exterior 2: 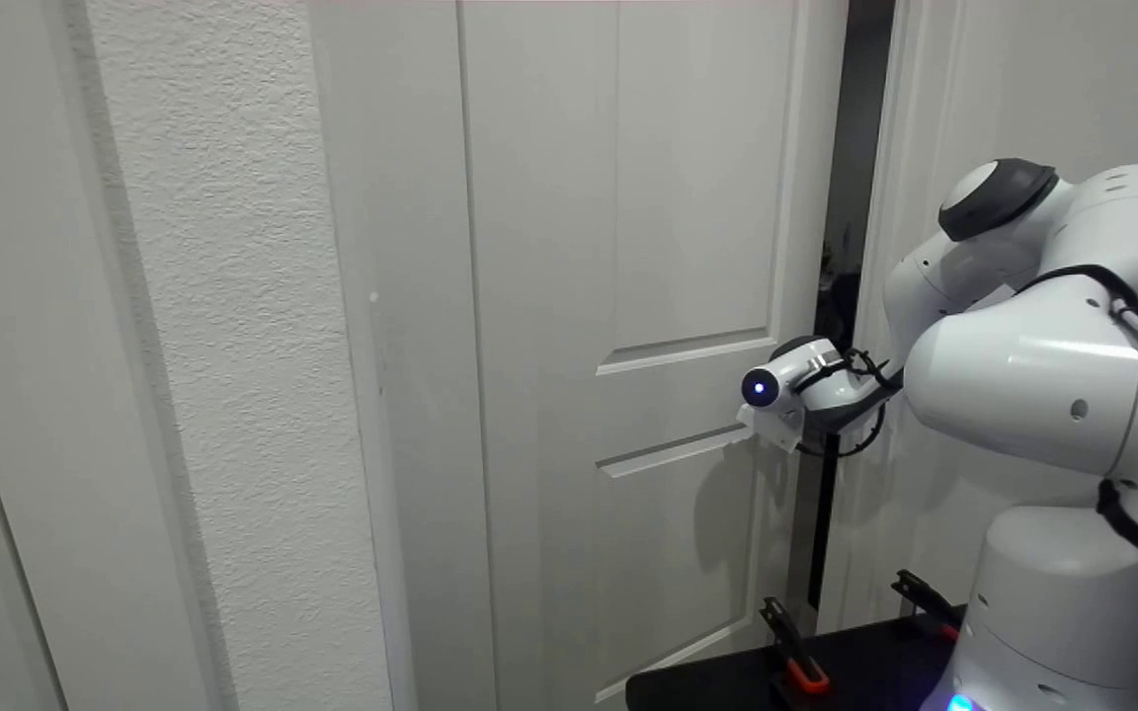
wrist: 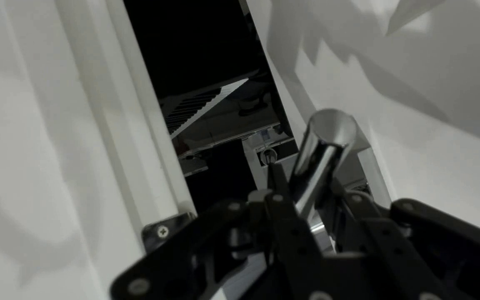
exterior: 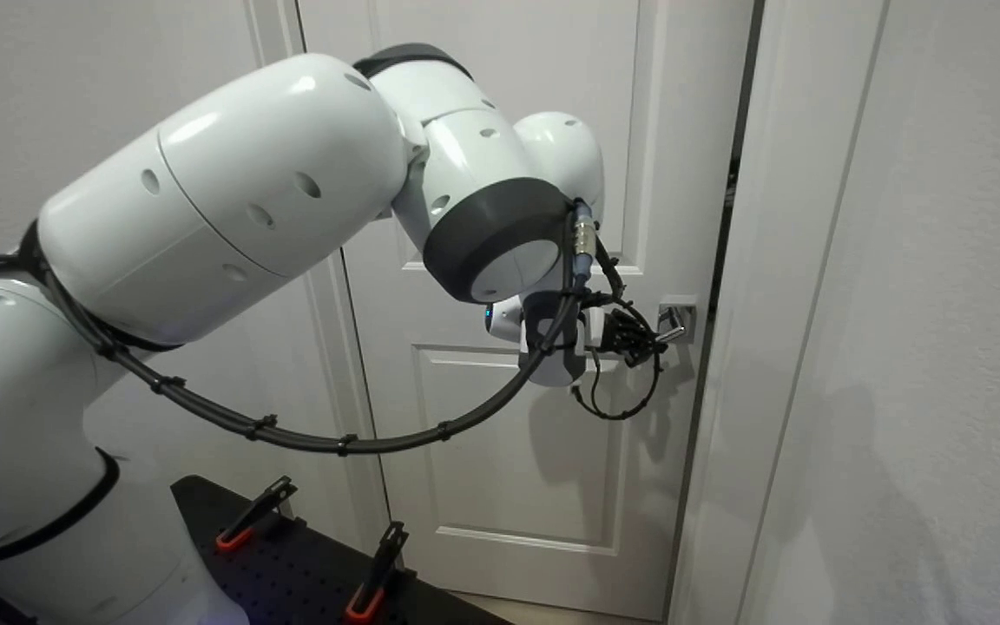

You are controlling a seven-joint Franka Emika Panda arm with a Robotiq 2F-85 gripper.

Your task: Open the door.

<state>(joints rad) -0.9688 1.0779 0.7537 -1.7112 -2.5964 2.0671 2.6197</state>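
Observation:
The white paneled door (exterior: pixel 500 451) stands slightly ajar; a dark gap shows along its handle side in both exterior views, and the door also shows in an exterior view (exterior 2: pixel 688 237) and the wrist view (wrist: pixel 440 150). Its silver lever handle (exterior: pixel 672 332) sits on a square plate near that edge. In the wrist view the lever (wrist: pixel 323 141) points toward the camera between the two black fingers. My gripper (wrist: pixel 306 185) is closed around the lever, with a finger against each side. The gripper (exterior: pixel 649 340) also shows at the handle in an exterior view. The handle is hidden behind the wrist in an exterior view.
The white door frame (exterior: pixel 769 312) stands beside the gap, with a metal plate (wrist: pixel 163 231) on its edge. A dark room shows through the gap. A black table (exterior: pixel 292 573) with clamps (exterior: pixel 378 573) stands in front of the door. Cables hang from the arm.

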